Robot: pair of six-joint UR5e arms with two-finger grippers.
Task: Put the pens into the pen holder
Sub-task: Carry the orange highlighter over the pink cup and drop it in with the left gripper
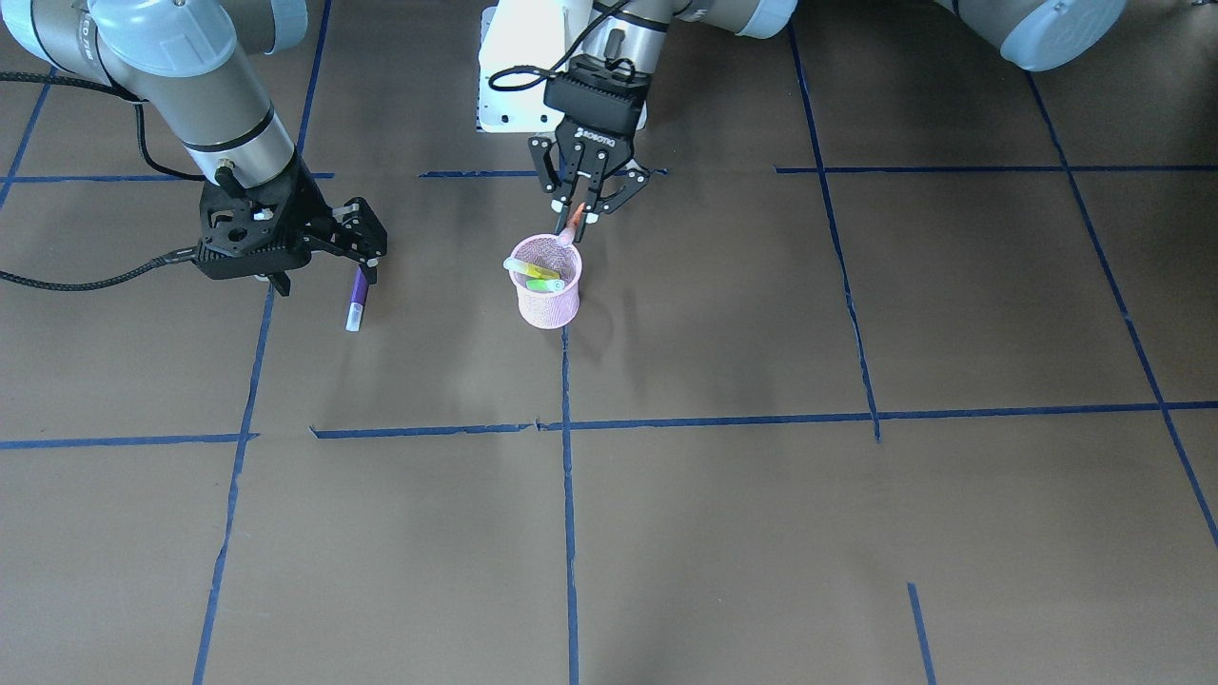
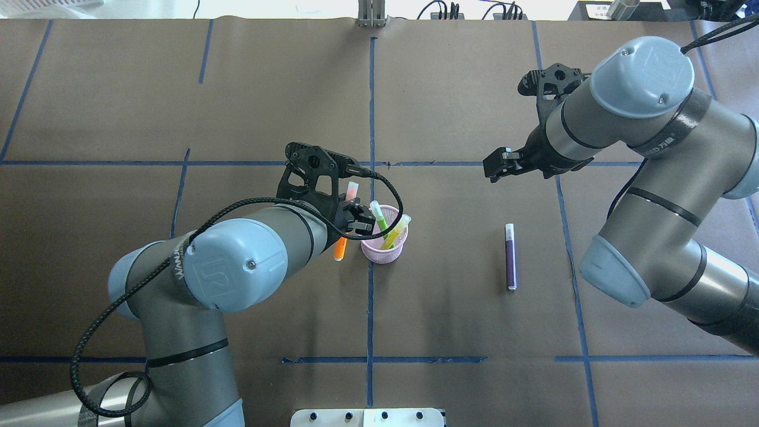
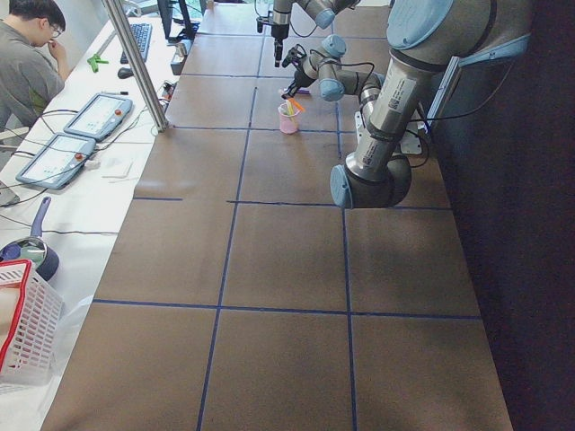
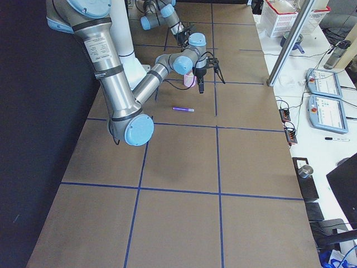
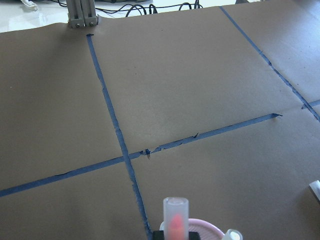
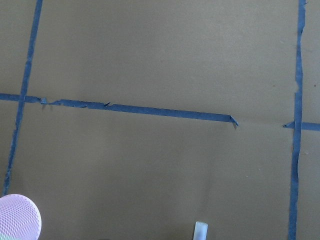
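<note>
The pink mesh pen holder (image 2: 385,248) stands near the table's middle, with a green pen (image 2: 378,217) and a yellow-green pen (image 2: 397,230) in it. My left gripper (image 2: 351,219) is shut on the orange pen (image 2: 341,242). It holds the pen tilted, just left of the holder's rim. In the front view this gripper (image 1: 579,211) hangs over the holder's (image 1: 549,303) back rim, with the orange pen (image 1: 574,221) pointing down at it. The purple pen (image 2: 510,256) lies flat on the table. My right gripper (image 1: 363,249) is open above the purple pen's (image 1: 357,297) far end.
Blue tape lines (image 2: 371,118) cross the brown table. A white base plate (image 1: 514,76) sits behind the holder in the front view. The left wrist view shows the orange pen's cap (image 5: 176,220), and the right wrist view shows the purple pen's cap (image 6: 201,231).
</note>
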